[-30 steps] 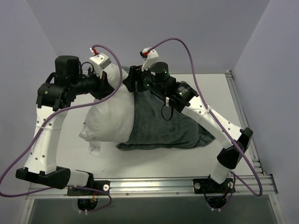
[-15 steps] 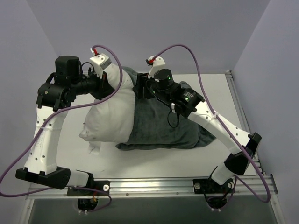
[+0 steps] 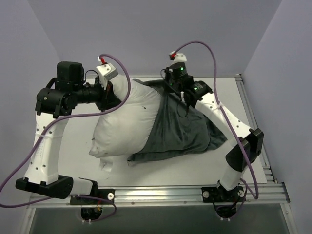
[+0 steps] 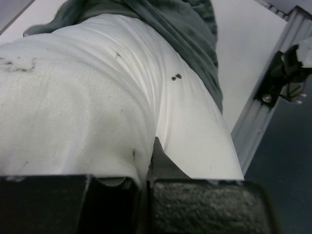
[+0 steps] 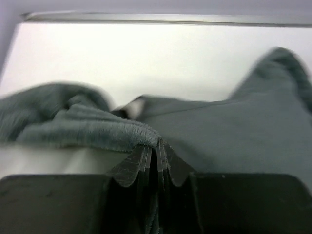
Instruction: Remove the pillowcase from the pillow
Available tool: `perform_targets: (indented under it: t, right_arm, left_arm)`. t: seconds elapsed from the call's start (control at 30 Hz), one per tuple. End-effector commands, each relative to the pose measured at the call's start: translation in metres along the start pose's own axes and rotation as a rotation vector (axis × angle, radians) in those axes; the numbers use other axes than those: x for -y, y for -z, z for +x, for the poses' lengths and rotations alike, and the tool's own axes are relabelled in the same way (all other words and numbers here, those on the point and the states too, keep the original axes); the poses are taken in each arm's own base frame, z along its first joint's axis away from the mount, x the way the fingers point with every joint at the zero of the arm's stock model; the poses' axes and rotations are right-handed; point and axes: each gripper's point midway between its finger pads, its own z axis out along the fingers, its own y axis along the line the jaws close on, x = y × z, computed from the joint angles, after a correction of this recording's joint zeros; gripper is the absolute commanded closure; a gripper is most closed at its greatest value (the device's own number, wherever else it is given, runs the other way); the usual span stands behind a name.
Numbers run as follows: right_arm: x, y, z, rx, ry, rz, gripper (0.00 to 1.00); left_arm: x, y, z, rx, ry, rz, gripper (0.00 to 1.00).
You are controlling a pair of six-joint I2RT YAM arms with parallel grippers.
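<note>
Across the middle of the tabletop (image 3: 170,173) the pillow (image 3: 124,124) lies with its bare white half toward 9 o'clock. Its other half sits inside the pillowcase (image 3: 183,129), which shows only its grey face and trails off toward 4 o'clock. By my reading you are mid-strip, with roughly half the cover off. Your left jaws are shut on a pinch of white pillow fabric at the far corner, about 11 o'clock, and the left wrist view shows the cloth creased into them. Your right jaws are closed tight on a fold of the grey hem at about 12 o'clock, and the right wrist view shows the plush edge caught between them. The next move, I judge, calls for pulling apart. Hold the left pinch firm toward 9 o'clock and draw the hem toward 3 or 4 o'clock, low along the pillow's length, so the opening slides over the plump middle. Watch the near side of the opening at 6 o'clock, which nothing holds and which may drag. If the whole pillow slides with the cover, the left pinch is too shallow.
</note>
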Motion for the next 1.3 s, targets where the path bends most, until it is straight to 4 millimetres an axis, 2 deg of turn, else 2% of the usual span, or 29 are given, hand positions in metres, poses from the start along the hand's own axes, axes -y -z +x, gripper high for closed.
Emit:
perform_targets:
  t: [0.0,0.07,0.1,0.13,0.17,0.2,0.23,0.3,0.33,0.37,0.43,0.47,0.5,0.57,0.67,0.73,0.77,0.8,0.87,0.9,0.93,0.97,1.0,1.03,1.1,1.13,1.2,1.23,1.27]
  right_arm:
    - [0.125,-0.023,-0.012,0.024,-0.064,0.305,1.0]
    - [0.163,-0.032,0.002,-0.018,-0.053,0.404,1.0]
    - [0.196,-0.033,0.007,-0.042,-0.056,0.467,1.0]
    - [0.218,-0.035,0.026,-0.092,-0.052,0.515,1.0]
    - [0.235,-0.033,0.036,-0.113,-0.054,0.553,1.0]
    - [0.264,-0.027,0.044,-0.128,-0.071,0.609,1.0]
    - [0.281,-0.022,0.066,-0.158,-0.08,0.642,1.0]
    - [0.312,-0.01,0.084,-0.179,-0.124,0.688,1.0]
    - [0.32,-0.002,0.1,-0.19,-0.14,0.701,1.0]
    - [0.329,0.003,0.106,-0.194,-0.155,0.714,1.0]
    - [0.35,0.016,0.113,-0.191,-0.188,0.747,1.0]
    - [0.358,0.022,0.126,-0.216,-0.196,0.762,1.0]
    - [0.366,0.026,0.13,-0.223,-0.206,0.774,1.0]
    - [0.393,0.039,0.143,-0.239,-0.255,0.822,1.0]
    - [0.41,0.043,0.151,-0.227,-0.363,0.795,1.0]
    - [0.405,0.039,0.143,-0.211,-0.379,0.75,1.0]
    - [0.385,0.027,0.137,-0.209,-0.383,0.64,1.0]
    - [0.37,0.019,0.126,-0.192,-0.38,0.564,1.0]
    - [0.337,0.01,0.103,-0.167,-0.341,0.447,0.99]
    - [0.308,0.006,0.079,-0.135,-0.277,0.387,0.9]
    - [0.293,0.008,0.071,-0.131,-0.252,0.362,0.63]
    - [0.277,0.009,0.06,-0.112,-0.23,0.329,0.51]
    - [0.258,0.01,0.049,-0.092,-0.217,0.282,0.43]
    - [0.244,0.022,0.028,-0.034,-0.234,0.252,0.32]
    - [0.225,0.037,0.008,0.031,-0.25,0.215,0.25]
    - [0.202,0.051,-0.009,0.098,-0.254,0.178,0.22]
    - [0.176,0.06,-0.007,0.124,-0.255,0.138,0.17]
    - [0.14,0.068,-0.009,0.149,-0.257,0.072,0.15]
    - [0.124,0.067,0.006,0.122,-0.256,0.042,0.14]
  left_arm:
    - [0.096,0.059,-0.022,0.157,-0.202,0.311,0.98]
    - [0.107,0.077,-0.035,0.2,-0.198,0.303,0.98]
    - [0.103,0.083,-0.044,0.223,-0.187,0.257,0.98]
    - [0.091,0.097,-0.066,0.278,-0.216,0.118,0.98]
    - [0.08,0.105,-0.079,0.309,-0.153,0.016,0.98]
    - [0.065,0.116,-0.091,0.346,-0.136,-0.107,0.98]
    - [0.035,0.145,-0.112,0.423,-0.132,-0.359,0.98]
    - [0.009,0.179,-0.13,0.499,-0.143,-0.583,0.98]
    - [-0.004,0.195,-0.144,0.551,-0.148,-0.689,0.98]
    - [-0.014,0.23,-0.152,0.619,-0.137,-0.855,0.98]
    - [-0.019,0.262,-0.168,0.717,-0.142,-0.978,0.98]
    - [-0.017,0.288,-0.172,0.775,-0.138,-1.062,0.98]
    - [-0.016,0.3,-0.176,0.806,-0.143,-1.099,0.98]
    - [-0.015,0.319,-0.183,0.844,-0.178,-1.172,0.98]
    - [-0.019,0.327,-0.184,0.83,-0.209,-1.232,0.98]
    - [-0.028,0.305,-0.18,0.76,-0.222,-1.19,0.98]
    - [-0.031,0.29,-0.178,0.731,-0.216,-1.14,0.98]
    - [-0.037,0.25,-0.174,0.658,-0.228,-1.016,0.98]
    - [-0.036,0.196,-0.154,0.57,-0.144,-0.817,0.98]
    - [-0.038,0.141,-0.134,0.464,-0.106,-0.635,0.98]
    - [-0.036,0.121,-0.124,0.433,-0.065,-0.566,0.98]
    - [-0.037,0.103,-0.114,0.411,0.009,-0.513,0.98]
    - [-0.041,0.091,-0.107,0.387,0.032,-0.489,0.98]
    - [-0.047,0.08,-0.104,0.374,0.06,-0.479,0.98]
    - [-0.058,0.074,-0.1,0.368,0.111,-0.51,0.98]
    - [-0.062,0.073,-0.104,0.379,0.114,-0.52,0.98]
    - [-0.062,0.079,-0.116,0.422,0.136,-0.529,0.98]
    - [-0.063,0.078,-0.119,0.433,0.16,-0.523,0.98]
    - [-0.061,0.083,-0.126,0.46,0.165,-0.528,0.98]
